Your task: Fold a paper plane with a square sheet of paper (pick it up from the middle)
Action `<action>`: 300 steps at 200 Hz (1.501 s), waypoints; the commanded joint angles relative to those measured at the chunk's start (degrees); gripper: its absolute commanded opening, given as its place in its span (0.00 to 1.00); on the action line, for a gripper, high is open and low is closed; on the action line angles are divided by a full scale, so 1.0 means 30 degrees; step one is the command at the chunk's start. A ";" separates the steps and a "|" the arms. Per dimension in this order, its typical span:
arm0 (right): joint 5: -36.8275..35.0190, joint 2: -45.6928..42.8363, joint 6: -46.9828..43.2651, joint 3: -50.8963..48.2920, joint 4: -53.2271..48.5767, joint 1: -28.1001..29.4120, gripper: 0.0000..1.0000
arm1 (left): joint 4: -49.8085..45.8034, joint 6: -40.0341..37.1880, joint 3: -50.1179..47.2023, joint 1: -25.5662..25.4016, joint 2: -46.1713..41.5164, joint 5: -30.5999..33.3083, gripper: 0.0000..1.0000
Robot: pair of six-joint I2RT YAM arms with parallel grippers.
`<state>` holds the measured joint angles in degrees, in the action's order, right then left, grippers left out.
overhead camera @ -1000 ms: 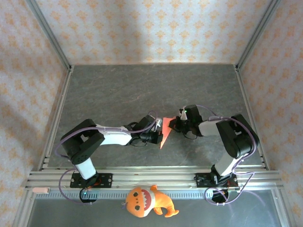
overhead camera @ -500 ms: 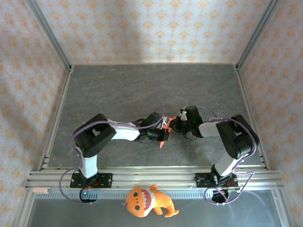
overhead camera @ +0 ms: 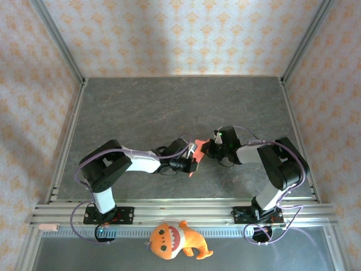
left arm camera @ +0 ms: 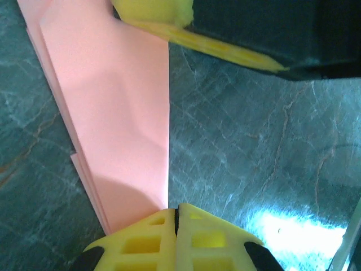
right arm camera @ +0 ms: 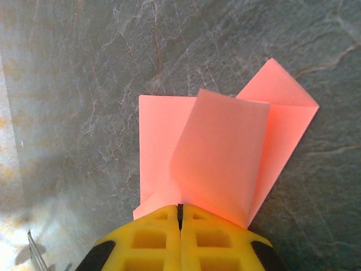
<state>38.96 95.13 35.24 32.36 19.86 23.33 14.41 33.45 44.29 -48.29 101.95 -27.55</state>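
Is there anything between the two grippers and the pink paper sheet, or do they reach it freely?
Nothing visible stands between them. The right gripper is shut on the square sheet of paper, and the left gripper appears shut on its other end.

The table [overhead camera: 169,107] is viewed by the fixed top camera from above and behind the arms. It is set far enough back that the whole grey surface, the patterned walls [overhead camera: 186,34] and both arm bases are taken in, and it is tilted toward the far wall. The left wrist camera is carried just behind the left gripper [left arm camera: 176,215] and is aimed along its fingers at the tabletop from very near. The right wrist camera is mounted likewise behind the right gripper [right arm camera: 180,217]. The pink sheet of paper [left arm camera: 124,113] at the table's middle is shared by all three views.
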 commanded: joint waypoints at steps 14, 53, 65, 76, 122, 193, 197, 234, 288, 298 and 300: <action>-0.2367 0.1113 -0.0586 -0.0265 -0.2228 0.0090 0.00 | -0.4302 -0.1314 -0.1146 -0.0832 -0.0191 0.0322 0.00; -0.2352 0.1029 -0.0544 -0.0298 -0.2281 0.0115 0.00 | -0.5218 -0.1513 -0.1537 -0.1187 -0.0587 0.1389 0.00; -0.2386 0.0986 -0.0539 -0.0378 -0.2260 0.0113 0.00 | -0.5201 -0.1453 -0.1576 -0.1186 -0.1132 0.1431 0.00; -0.2381 0.1010 -0.0502 -0.0487 -0.2175 0.0107 0.00 | -0.5242 -0.1484 -0.1460 -0.1195 -0.1688 0.1431 0.00; -0.2263 0.0591 -0.0228 -0.0756 -0.2122 0.0191 0.00 | -0.2007 -0.0191 -0.1183 -0.0264 -0.4633 0.0140 0.00; -0.1575 0.0560 0.0454 -0.0822 -0.1392 0.0268 0.00 | -0.1639 -0.0522 0.3064 0.0641 0.0447 -0.0106 0.00; -0.1494 0.0561 0.0468 -0.0851 -0.1356 0.0279 0.00 | -0.1578 -0.0516 0.3177 0.0685 0.0689 -0.0076 0.00; -0.0942 0.0173 0.0774 -0.1033 -0.0895 0.0302 0.00 | -0.0266 -0.0115 0.2661 0.0781 0.1950 0.0458 0.00; -0.0361 -0.1183 0.0996 -0.0593 -0.0931 0.0296 0.00 | 0.0528 -0.0655 -0.0177 0.0803 0.1999 -0.0536 0.00; -0.0573 -0.1869 0.0977 -0.0471 -0.1156 0.0277 0.00 | 0.0409 -0.1259 -0.0740 0.0778 0.1882 -0.0914 0.00; -0.0625 -0.1992 0.0991 -0.0437 -0.1188 0.0264 0.00 | 0.0388 -0.1398 -0.0895 0.0783 0.1855 -0.0973 0.00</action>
<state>38.81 93.51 37.67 31.33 20.10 23.75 19.75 32.69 47.35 -46.33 106.69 -28.53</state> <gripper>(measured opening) 0.052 0.047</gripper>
